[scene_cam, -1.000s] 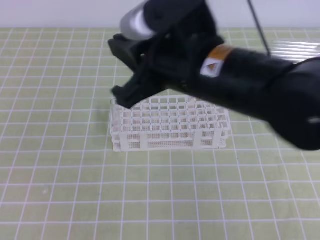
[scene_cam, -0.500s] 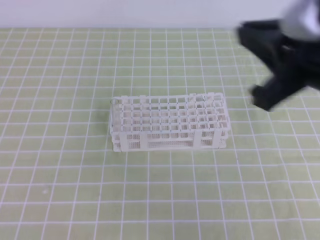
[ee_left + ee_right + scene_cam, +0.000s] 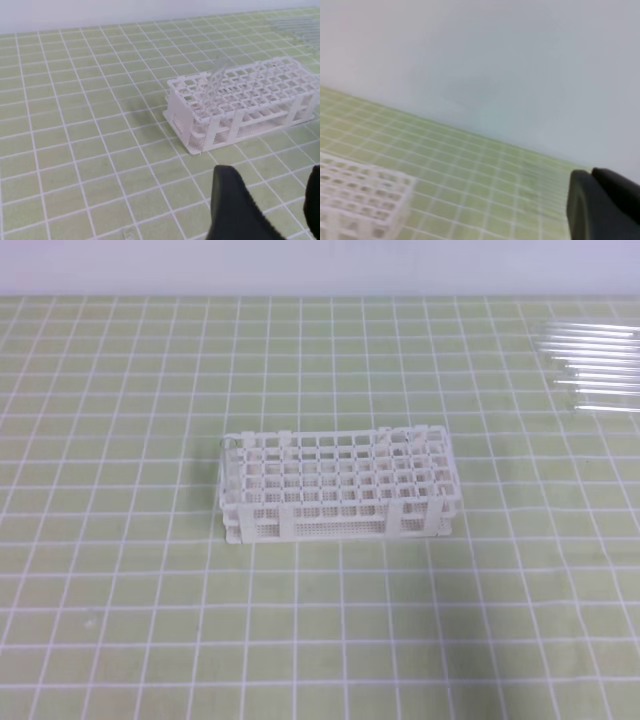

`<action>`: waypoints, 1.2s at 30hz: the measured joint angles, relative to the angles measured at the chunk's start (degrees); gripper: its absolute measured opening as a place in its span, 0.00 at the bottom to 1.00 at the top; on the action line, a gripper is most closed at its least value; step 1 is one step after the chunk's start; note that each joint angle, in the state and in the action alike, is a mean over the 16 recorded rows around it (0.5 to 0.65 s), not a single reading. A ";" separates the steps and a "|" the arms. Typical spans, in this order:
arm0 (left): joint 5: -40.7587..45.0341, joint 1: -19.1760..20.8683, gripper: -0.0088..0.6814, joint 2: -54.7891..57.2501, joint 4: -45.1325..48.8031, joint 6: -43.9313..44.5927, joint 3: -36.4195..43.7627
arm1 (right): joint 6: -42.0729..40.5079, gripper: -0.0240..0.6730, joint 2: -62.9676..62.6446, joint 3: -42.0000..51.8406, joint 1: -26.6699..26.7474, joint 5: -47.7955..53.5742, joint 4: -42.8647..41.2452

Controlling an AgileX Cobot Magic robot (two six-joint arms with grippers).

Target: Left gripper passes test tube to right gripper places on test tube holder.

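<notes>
On the green gridded bench, nothing is lying to the left of the white test tube holder, which is standing near the middle of the high view with its long side facing the camera. In the left wrist view, 1 clear test tube is leaning at a tilt in a hole near the holder's left end, its top sticking up above the lattice; from the high view the glass is too faint to make out. Further right, at the far right edge of the bench, a batch of clear tubes is lying side by side, well apart from the holder. Neither arm is showing in the high view. The left tool is hanging in the foreground of its own camera, its 2 black fingers spread wide and gripping nothing. The right tool is pointing away toward the pale wall, its fingers pressing together with nothing between them.
</notes>
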 joint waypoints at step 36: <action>0.11 0.00 0.43 0.03 -0.07 0.02 0.00 | 12.45 0.01 -26.82 23.21 -14.41 12.43 -3.67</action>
